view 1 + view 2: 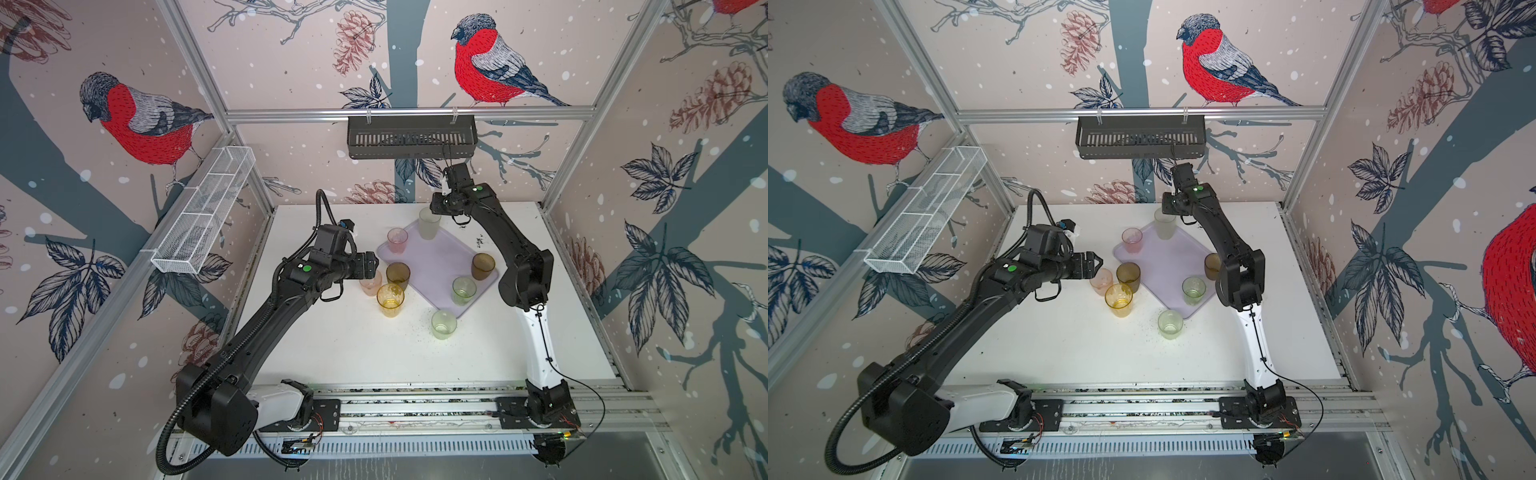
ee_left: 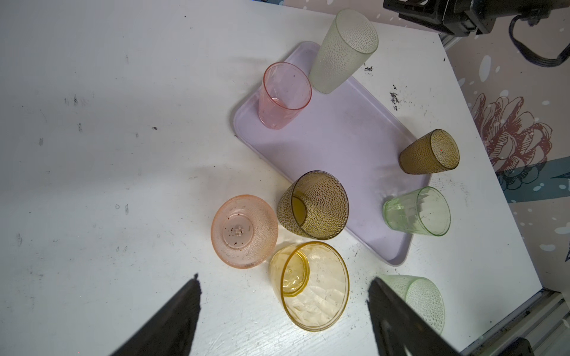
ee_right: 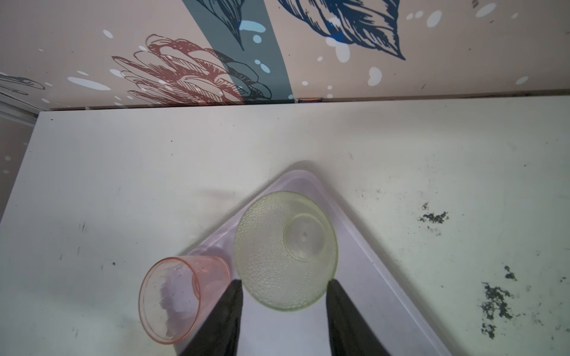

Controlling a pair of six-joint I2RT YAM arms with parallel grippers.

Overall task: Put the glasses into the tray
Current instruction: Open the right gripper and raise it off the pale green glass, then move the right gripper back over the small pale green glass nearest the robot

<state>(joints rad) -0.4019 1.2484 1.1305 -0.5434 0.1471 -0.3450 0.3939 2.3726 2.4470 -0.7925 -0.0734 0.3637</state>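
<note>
Lilac tray (image 2: 339, 138) holds 4 glasses (image 2: 416, 211); L fingers (image 2: 172, 317) spread empty, R fingers (image 3: 222, 317) flank frosted glass (image 3: 285, 249), grip unclear.

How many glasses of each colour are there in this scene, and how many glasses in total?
Brown glasses: 2
Pink glasses: 2
Amber-yellow glass: 1
Green glass: 1
Pale frosted glasses: 2
Total: 8
</note>
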